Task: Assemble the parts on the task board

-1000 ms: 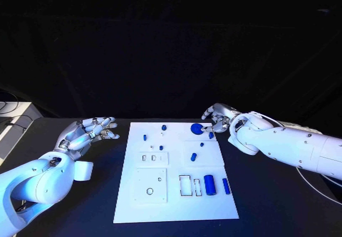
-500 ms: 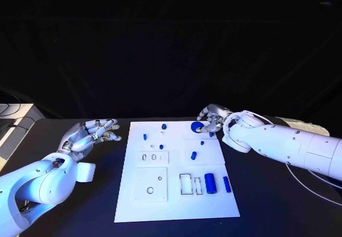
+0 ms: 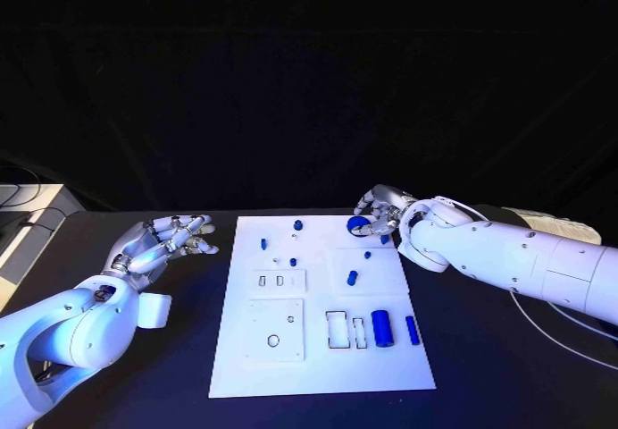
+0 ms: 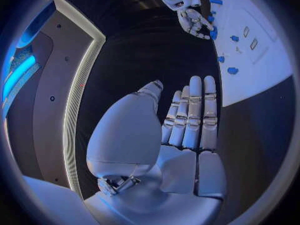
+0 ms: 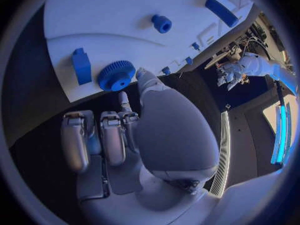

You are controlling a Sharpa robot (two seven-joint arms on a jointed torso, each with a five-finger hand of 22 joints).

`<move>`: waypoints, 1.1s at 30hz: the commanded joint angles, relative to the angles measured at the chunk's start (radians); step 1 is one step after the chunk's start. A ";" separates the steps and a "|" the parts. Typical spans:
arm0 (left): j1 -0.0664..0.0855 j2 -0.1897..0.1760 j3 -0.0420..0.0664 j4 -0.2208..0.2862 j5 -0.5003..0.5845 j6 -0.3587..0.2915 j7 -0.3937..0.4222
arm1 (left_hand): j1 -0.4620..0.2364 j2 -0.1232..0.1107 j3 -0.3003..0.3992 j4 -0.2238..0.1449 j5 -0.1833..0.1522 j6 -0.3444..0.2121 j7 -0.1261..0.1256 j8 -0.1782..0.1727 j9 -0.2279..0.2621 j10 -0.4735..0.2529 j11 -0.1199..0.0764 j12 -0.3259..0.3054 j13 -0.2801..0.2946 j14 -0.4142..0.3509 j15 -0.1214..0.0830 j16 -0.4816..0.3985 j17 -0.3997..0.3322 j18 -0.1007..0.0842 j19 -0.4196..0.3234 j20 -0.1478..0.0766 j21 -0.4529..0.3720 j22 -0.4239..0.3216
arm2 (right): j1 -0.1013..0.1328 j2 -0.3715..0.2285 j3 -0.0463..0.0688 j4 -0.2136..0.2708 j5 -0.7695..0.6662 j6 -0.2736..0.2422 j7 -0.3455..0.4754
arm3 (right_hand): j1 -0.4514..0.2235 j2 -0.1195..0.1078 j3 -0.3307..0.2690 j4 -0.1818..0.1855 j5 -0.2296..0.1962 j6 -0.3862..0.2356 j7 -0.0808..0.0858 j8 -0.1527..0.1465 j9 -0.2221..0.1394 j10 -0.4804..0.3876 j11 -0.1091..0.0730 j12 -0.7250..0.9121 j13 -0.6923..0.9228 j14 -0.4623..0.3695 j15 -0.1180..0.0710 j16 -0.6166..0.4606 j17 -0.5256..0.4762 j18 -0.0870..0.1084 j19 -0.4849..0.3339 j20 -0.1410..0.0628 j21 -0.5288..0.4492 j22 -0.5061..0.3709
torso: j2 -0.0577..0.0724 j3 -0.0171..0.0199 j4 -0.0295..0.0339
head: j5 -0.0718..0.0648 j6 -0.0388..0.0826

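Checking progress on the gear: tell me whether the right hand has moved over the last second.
Yes. The right hand has crept toward the task board's far right corner and now sits by the blue gear.

A black table [image 3: 154, 357] stood before a dark backdrop [image 3: 309, 98] — unlit, featureless. At its left edge sat a pale piece of furniture [image 3: 29, 210] — cables trailing over it.

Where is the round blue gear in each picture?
Head view: the gear lies at the white board's far right corner, beside the right hand.
Left wrist view: at the right hand's fingertips, the gear.
Right wrist view: on the board, just beyond the fingers.
Shared landmark: the white board.
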 commanded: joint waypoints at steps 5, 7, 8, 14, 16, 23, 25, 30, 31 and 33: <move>0.000 -0.003 0.001 0.001 -0.005 0.018 0.003 | 0.002 -0.009 0.007 0.002 -0.006 0.002 0.000 -0.003 0.001 -0.007 0.002 -0.006 -0.001 -0.004 0.000 0.004 0.002 0.011 -0.007 -0.003 0.006 0.001 | 0.000 -0.013 0.000 -0.001 -0.030 0.025 -0.012 | 0.006 0.010 0.002 -0.006 0.008 0.004 -0.004 0.007 0.000 0.085 0.008 0.007 0.240 0.095 0.006 0.006 0.209 -0.009 0.078 0.007 0.009 0.220 | -0.002 -0.0012 -0.0006 | -0.001 -0.006; 0.000 -0.003 0.001 0.000 -0.005 0.017 0.003 | 0.002 -0.009 0.007 0.002 -0.006 0.002 0.000 -0.003 0.001 -0.007 0.002 -0.006 -0.001 -0.004 0.000 0.004 0.002 0.011 -0.007 -0.003 0.006 0.001 | 0.000 -0.016 0.000 -0.001 -0.032 0.026 -0.013 | 0.006 0.010 0.002 -0.006 0.008 0.004 -0.004 0.007 0.000 0.085 0.008 0.007 0.240 0.095 0.006 0.006 0.209 -0.009 0.078 0.007 0.009 0.220 | -0.002 -0.0008 0.0004 | -0.001 -0.006; 0.000 -0.003 0.001 -0.001 -0.005 0.017 0.003 | 0.002 -0.009 0.007 0.002 -0.006 0.002 0.000 -0.003 0.001 -0.007 0.002 -0.006 -0.001 -0.004 0.000 0.004 0.002 0.011 -0.007 -0.003 0.006 0.001 | 0.000 -0.018 0.000 0.000 -0.032 0.027 -0.013 | 0.007 0.010 0.002 -0.006 0.010 0.004 -0.004 0.008 0.000 0.085 0.007 0.008 0.240 0.095 0.006 0.006 0.211 -0.010 0.079 0.007 0.010 0.222 | -0.002 -0.0008 0.0004 | -0.001 -0.006; 0.000 -0.003 0.001 -0.003 -0.005 0.017 0.003 | 0.002 -0.009 0.007 0.002 -0.006 0.002 0.000 -0.003 0.001 -0.007 0.002 -0.006 -0.001 -0.004 0.000 0.004 0.002 0.011 -0.007 -0.003 0.006 0.001 | 0.000 -0.023 0.000 0.002 -0.033 0.039 -0.016 | 0.008 0.010 0.003 -0.006 0.011 0.005 -0.004 0.008 0.000 0.086 0.007 0.009 0.242 0.095 0.006 0.007 0.211 -0.010 0.080 0.007 0.011 0.224 | -0.002 -0.0015 0.0003 | 0.000 -0.007; 0.000 -0.003 0.001 -0.004 -0.005 0.017 0.003 | 0.002 -0.009 0.007 0.002 -0.006 0.002 0.000 -0.003 0.001 -0.007 0.002 -0.006 -0.001 -0.004 0.000 0.004 0.002 0.011 -0.007 -0.003 0.006 0.001 | 0.000 -0.024 0.000 0.002 -0.032 0.044 -0.016 | 0.008 0.010 0.004 -0.006 0.012 0.005 -0.004 0.009 0.000 0.087 0.007 0.009 0.242 0.095 0.006 0.007 0.211 -0.011 0.081 0.007 0.012 0.225 | -0.002 -0.0013 -0.0003 | 0.000 -0.007; 0.000 -0.002 0.001 -0.006 -0.006 0.017 0.003 | 0.002 -0.008 0.008 0.002 -0.006 0.002 0.000 -0.004 0.001 -0.011 0.002 -0.006 -0.001 -0.005 0.001 0.005 0.002 0.011 -0.009 -0.002 0.007 0.002 | 0.000 -0.019 0.000 -0.006 -0.020 0.055 -0.014 | 0.009 0.011 0.004 -0.006 0.013 0.006 -0.004 0.009 0.000 0.088 0.007 0.011 0.244 0.095 0.005 0.007 0.212 -0.011 0.081 0.007 0.013 0.226 | -0.002 -0.0023 -0.0001 | -0.001 -0.007; 0.000 -0.002 0.001 -0.006 -0.006 0.017 0.003 | 0.002 -0.008 0.008 0.002 -0.006 0.002 0.000 -0.004 0.001 -0.011 0.002 -0.006 -0.001 -0.005 0.001 0.005 0.002 0.011 -0.009 -0.002 0.007 0.002 | 0.000 -0.017 0.000 -0.008 -0.018 0.057 -0.013 | 0.009 0.011 0.004 -0.006 0.013 0.006 -0.004 0.009 0.000 0.088 0.007 0.011 0.244 0.095 0.005 0.007 0.212 -0.011 0.081 0.007 0.013 0.226 | -0.002 -0.0024 0.0004 | -0.001 -0.006; 0.000 -0.001 0.001 -0.007 -0.006 0.017 0.003 | 0.002 -0.008 0.008 0.002 -0.006 0.002 0.000 -0.004 0.001 -0.011 0.002 -0.006 -0.001 -0.005 0.001 0.005 0.002 0.011 -0.009 -0.002 0.007 0.002 | -0.001 -0.010 0.000 -0.017 -0.012 0.063 -0.012 | 0.009 0.012 0.005 -0.006 0.014 0.007 -0.004 0.010 0.000 0.089 0.007 0.011 0.244 0.095 0.005 0.007 0.212 -0.011 0.082 0.007 0.013 0.226 | -0.002 -0.0035 0.0019 | -0.002 -0.008; 0.000 -0.001 0.001 -0.007 -0.006 0.017 0.003 | 0.002 -0.008 0.008 0.002 -0.006 0.002 0.000 -0.004 0.001 -0.011 0.002 -0.006 -0.001 -0.005 0.001 0.005 0.002 0.011 -0.009 -0.002 0.007 0.002 | -0.001 -0.009 -0.001 -0.019 -0.011 0.064 -0.011 | 0.009 0.012 0.005 -0.006 0.014 0.007 -0.004 0.010 0.000 0.089 0.007 0.011 0.244 0.095 0.005 0.007 0.212 -0.011 0.082 0.007 0.013 0.226 | -0.002 -0.0040 0.0019 | -0.002 -0.008; 0.000 -0.002 0.001 -0.007 -0.006 0.017 0.003 | 0.002 -0.008 0.008 0.002 -0.006 0.002 0.000 -0.004 0.001 -0.011 0.002 -0.006 -0.001 -0.005 0.001 0.005 0.002 0.011 -0.009 -0.002 0.007 0.002 | -0.001 -0.006 -0.001 -0.022 -0.008 0.067 -0.010 | 0.008 0.014 0.006 -0.005 0.015 0.009 -0.005 0.012 0.000 0.089 0.007 0.012 0.245 0.095 0.005 0.007 0.212 -0.011 0.082 0.007 0.014 0.227 | -0.002 -0.0042 0.0011 | 0.000 -0.009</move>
